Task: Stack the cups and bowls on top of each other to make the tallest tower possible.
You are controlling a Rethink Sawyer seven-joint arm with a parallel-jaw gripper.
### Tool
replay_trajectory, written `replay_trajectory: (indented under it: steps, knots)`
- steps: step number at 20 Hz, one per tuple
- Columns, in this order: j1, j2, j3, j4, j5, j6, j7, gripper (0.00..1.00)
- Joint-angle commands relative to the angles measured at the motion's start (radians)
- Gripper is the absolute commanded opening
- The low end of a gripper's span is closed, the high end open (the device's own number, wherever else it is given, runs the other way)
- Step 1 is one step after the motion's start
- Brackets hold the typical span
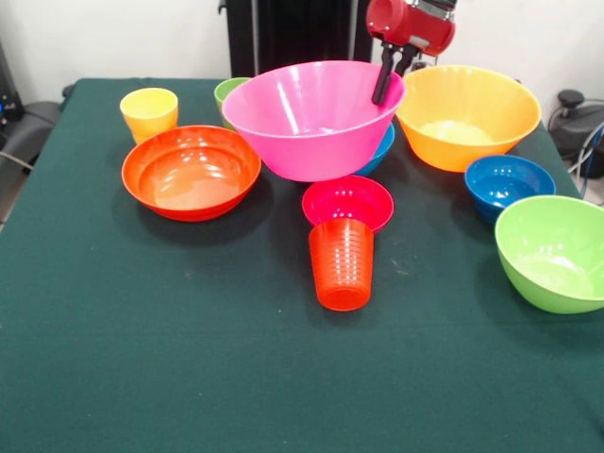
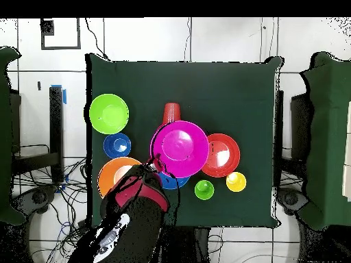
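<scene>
The gripper (image 1: 390, 83) pinches the rim of the large pink bowl (image 1: 316, 118), one finger inside and one seemingly outside, though the outer one is partly hidden. The bowl hangs raised over the medium blue bowl (image 1: 380, 151) near the table's (image 1: 142, 359) far edge, still being carried, with no tower built yet. The magenta bowl (image 1: 347, 201) and the ribbed orange-red cup (image 1: 341, 264) stand mid-table; the yellow-orange bowl (image 1: 467, 115) sits by the far corner. Next, the pink bowl probably needs settling level before the grip is let go.
</scene>
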Motion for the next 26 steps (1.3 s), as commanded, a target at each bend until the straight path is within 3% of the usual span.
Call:
replay_trajectory:
  steps: [1,13,26]
  knots:
    - [-0.003,0.031,0.110,-0.023,0.043,-0.054,0.146,0.00]
    - [0.066,0.067,0.049,-0.027,0.108,-0.097,0.183,0.00]
    - [0.064,0.088,0.044,-0.021,0.141,-0.147,0.161,0.00]
